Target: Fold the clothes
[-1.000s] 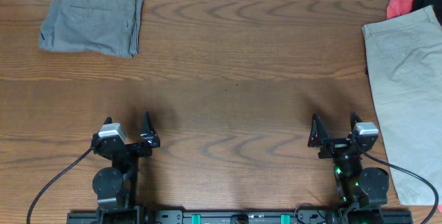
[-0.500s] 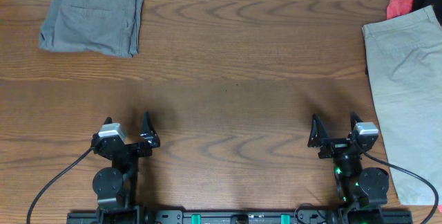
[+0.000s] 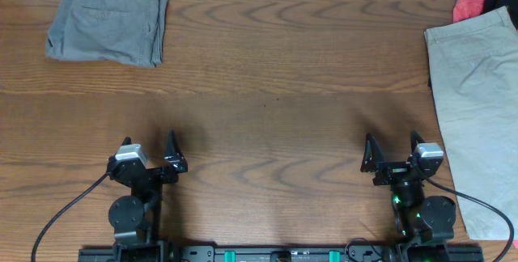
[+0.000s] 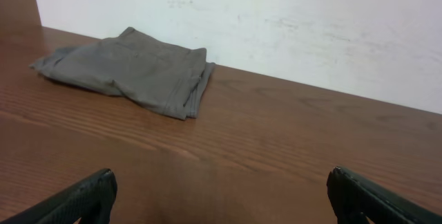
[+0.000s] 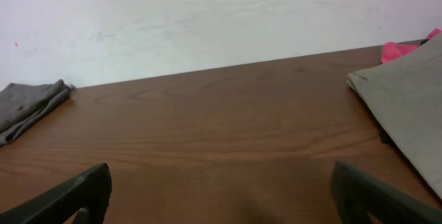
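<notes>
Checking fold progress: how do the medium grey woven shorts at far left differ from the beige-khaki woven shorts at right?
The medium grey woven shorts are darker than the beige-khaki woven shorts. The grey pair is folded into a compact stack; the beige pair lies spread flat. The grey pair covers far less table than the beige pair. Both rest on the brown wooden table.

Shorts: 2 pairs, 1 being the grey shorts (image 3: 107, 19) and 1 the beige shorts (image 3: 477, 92). 1 pink cloth (image 3: 468, 6). 1 black item (image 3: 500, 2). 1 table (image 3: 275, 76). Grippers: 2, the left gripper (image 3: 149, 145) and the right gripper (image 3: 392, 145), with 2 fingers each.
</notes>
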